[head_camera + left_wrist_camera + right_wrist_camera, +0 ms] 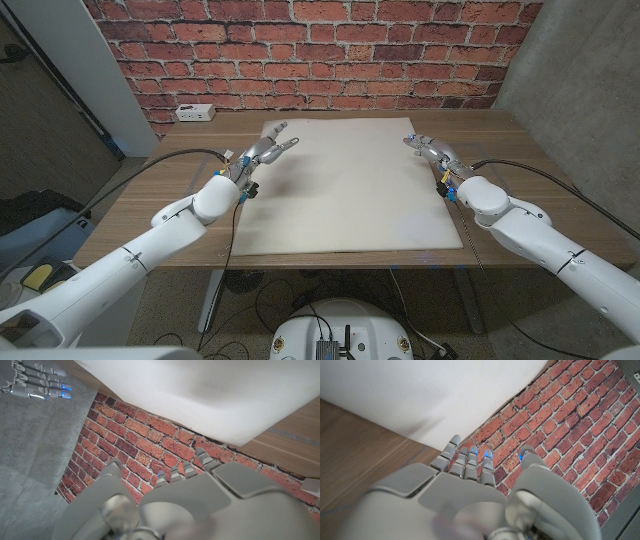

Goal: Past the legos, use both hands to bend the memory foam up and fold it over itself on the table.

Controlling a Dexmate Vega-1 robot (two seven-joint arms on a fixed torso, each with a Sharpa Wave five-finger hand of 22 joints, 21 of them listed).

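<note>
The memory foam sheet (345, 190) lies flat on the worktop (180, 190) while the left hand (262, 152) and right hand (432, 152), fingers spread and grasping nothing, flank its far corners, seemingly poised to lift it.

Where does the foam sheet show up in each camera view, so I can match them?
Head view: the foam lies flat mid-table, between the left hand and right hand.
Left wrist view: foam across the top, beyond the fingers.
Right wrist view: foam across the upper left.
Shared landmark: the brick wall.
</note>
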